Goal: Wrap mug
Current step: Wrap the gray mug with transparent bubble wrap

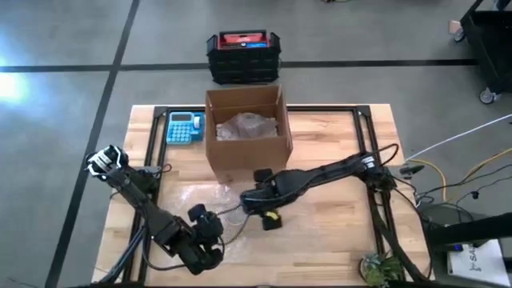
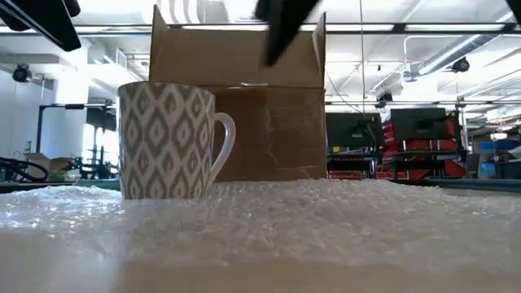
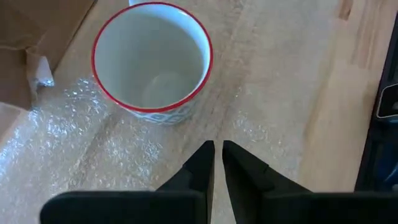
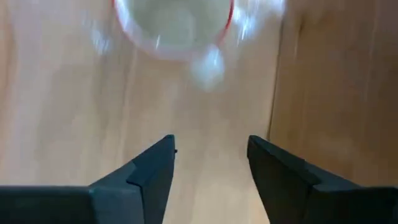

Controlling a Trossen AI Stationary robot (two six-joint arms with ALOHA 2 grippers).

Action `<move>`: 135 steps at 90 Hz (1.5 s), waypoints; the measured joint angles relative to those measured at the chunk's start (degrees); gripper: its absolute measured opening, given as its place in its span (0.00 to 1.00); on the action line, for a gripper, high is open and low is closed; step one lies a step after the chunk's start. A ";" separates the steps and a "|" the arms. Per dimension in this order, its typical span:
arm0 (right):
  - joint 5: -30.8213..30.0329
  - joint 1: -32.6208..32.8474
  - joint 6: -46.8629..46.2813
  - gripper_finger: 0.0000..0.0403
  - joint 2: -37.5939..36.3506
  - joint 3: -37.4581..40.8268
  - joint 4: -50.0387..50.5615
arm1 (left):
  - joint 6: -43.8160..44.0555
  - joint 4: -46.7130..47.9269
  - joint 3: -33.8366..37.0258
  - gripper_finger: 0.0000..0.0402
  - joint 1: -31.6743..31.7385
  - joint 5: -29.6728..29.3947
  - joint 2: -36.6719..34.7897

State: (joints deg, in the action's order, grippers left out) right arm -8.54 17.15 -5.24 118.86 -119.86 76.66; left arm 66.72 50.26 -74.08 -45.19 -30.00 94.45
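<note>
A mug [image 2: 167,138] with a grey-and-white diamond pattern, a red rim and a white inside stands upright on a sheet of clear bubble wrap [image 2: 326,220], its handle to the right in the low view. In the left wrist view the mug [image 3: 152,59] stands ahead of my left gripper [image 3: 217,152], which hovers above the wrap [image 3: 93,137] with its fingers shut and nothing between them. My right gripper [image 4: 211,146] is open above the table, and the mug [image 4: 174,25] shows blurred beyond its fingertips. In the high view the right arm reaches over the mug's place.
An open cardboard box [image 1: 246,128] with crumpled wrap inside stands just beyond the mug. A blue calculator [image 1: 185,127] lies to the left of the box. A small black-and-yellow piece is part of the right gripper. Black crates [image 1: 244,56] stand past the table's far edge.
</note>
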 joint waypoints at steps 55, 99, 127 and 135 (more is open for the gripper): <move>0.59 10.40 -21.52 0.42 -22.55 59.05 -21.30 | 10.55 -5.11 9.97 0.05 -4.48 0.19 0.07; 3.81 10.31 -18.84 0.29 -22.34 66.61 -53.05 | 9.80 -7.69 13.16 0.05 -4.37 -1.98 0.09; 0.94 7.16 -13.67 0.02 -21.24 66.69 -70.42 | 8.80 -7.89 13.16 0.05 -4.30 -2.31 0.09; 0.94 6.40 -13.54 0.01 -21.26 66.61 -73.07 | 8.80 -8.00 13.16 0.05 -4.30 -2.35 0.09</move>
State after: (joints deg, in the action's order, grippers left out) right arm -7.59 23.56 -18.78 97.61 -53.26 3.59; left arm 75.53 42.26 -60.93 -49.50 -32.36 94.54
